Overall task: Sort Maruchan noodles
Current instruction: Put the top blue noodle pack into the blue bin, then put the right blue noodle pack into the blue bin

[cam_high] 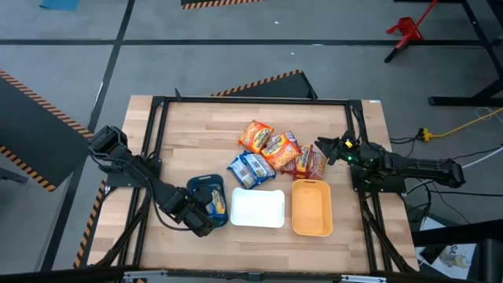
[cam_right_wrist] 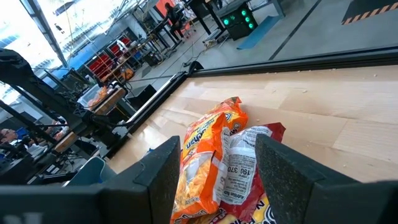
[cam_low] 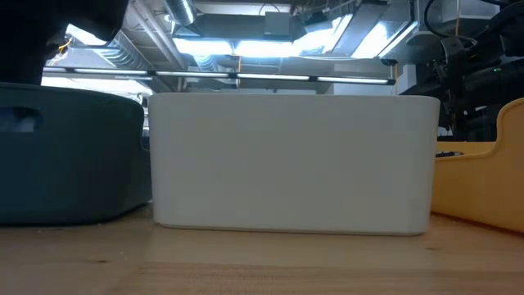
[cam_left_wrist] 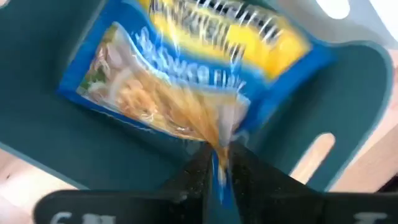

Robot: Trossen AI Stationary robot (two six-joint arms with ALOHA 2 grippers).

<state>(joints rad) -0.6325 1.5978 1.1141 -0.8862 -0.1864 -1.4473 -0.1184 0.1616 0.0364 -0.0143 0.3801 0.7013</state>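
The desk (cam_high: 204, 134) is showing bare pale wood along its far edge and along its near edge, giving open room there, while three trays are sitting in a row near the front: a teal tray (cam_high: 206, 187), a white tray (cam_high: 257, 208) just beside it, and an orange tray (cam_high: 311, 207) just beside that. A black frame is running along the desk's sides.

The left pincer (cam_left_wrist: 216, 163) is hanging over the teal tray, its fingers pinching narrowly on the crimped edge of a blue packet (cam_left_wrist: 186, 74) that is lying inside the tray.

The right pincer (cam_right_wrist: 214, 168) is hovering at the right side of the desk with its jaws standing wide and holding nothing, just above a dark red packet (cam_right_wrist: 249, 168) and an orange packet (cam_right_wrist: 202, 149) that are overlapping.

The remaining Maruchan noodles (cam_high: 271, 149) are lying in a loose cluster at mid-desk, behind the white and orange trays: two orange ones, a blue pair, and two dark red ones nearest the right arm.

The packets are flat, rectangular and crinkly, glossy plastic with a yellow noodle picture. The trays are smooth, plain, round-cornered plastic.
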